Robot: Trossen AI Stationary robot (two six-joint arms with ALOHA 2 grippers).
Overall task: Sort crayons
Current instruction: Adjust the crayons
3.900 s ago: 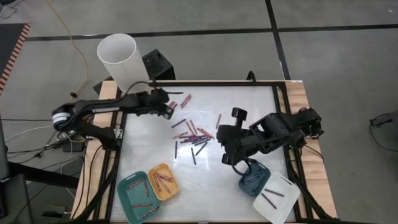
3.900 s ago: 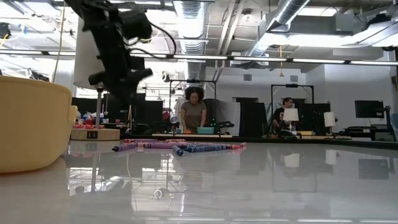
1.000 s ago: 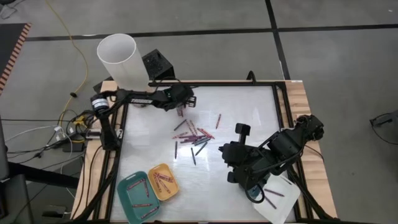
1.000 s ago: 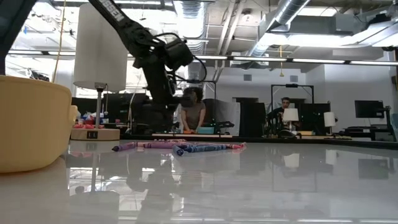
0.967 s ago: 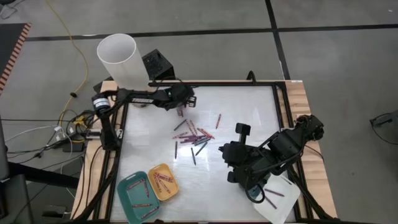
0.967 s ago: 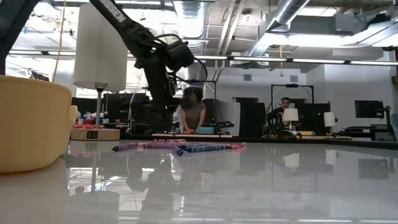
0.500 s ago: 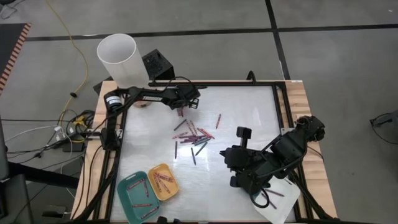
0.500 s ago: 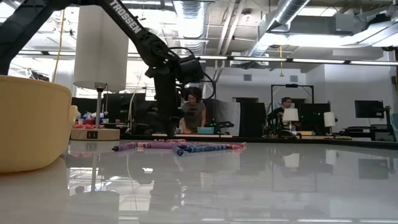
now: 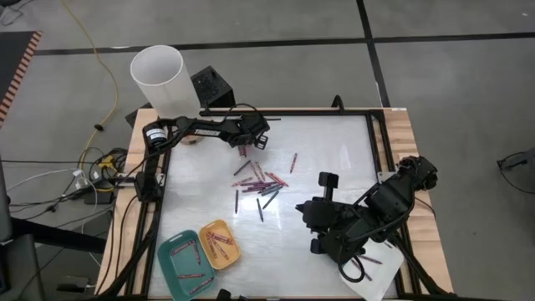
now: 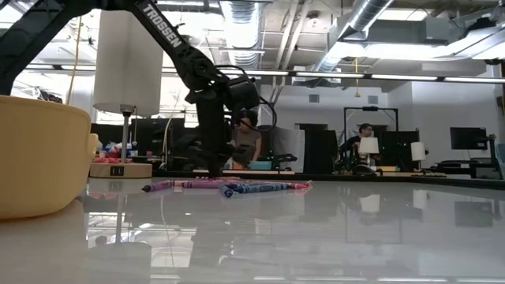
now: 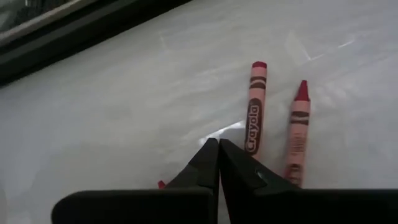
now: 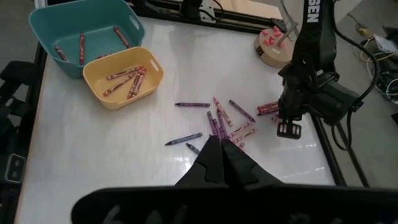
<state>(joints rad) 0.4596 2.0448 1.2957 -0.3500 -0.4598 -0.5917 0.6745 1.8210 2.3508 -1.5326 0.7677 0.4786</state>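
Crayons [image 9: 259, 180] lie scattered mid-bench in the high view, beyond the yellow tray [image 9: 219, 243]; the left gripper [image 9: 248, 142] hangs over a few strays at the pile's far edge, while the right gripper [image 9: 344, 266] sits over bare table short of the white tray [image 9: 380, 267]. Low view: crayons [image 10: 229, 187] lie in a row past the yellow tray [image 10: 35, 158]. Left wrist view: fingers [image 11: 208, 162] pressed together just beside two red crayons [image 11: 255, 107]. Right wrist view: fingers [image 12: 214, 158] together, empty, above the pile [image 12: 221, 124].

Crayons [image 9: 261, 182] — red, pink, purple, dark blue — on a glossy white table [image 9: 334, 159]. Two red crayons [image 11: 256, 107] carry black-printed wrappers. One tray [image 12: 124, 78] is yellow, another [image 12: 87, 28] teal — the arms [image 9: 359, 221] are black.
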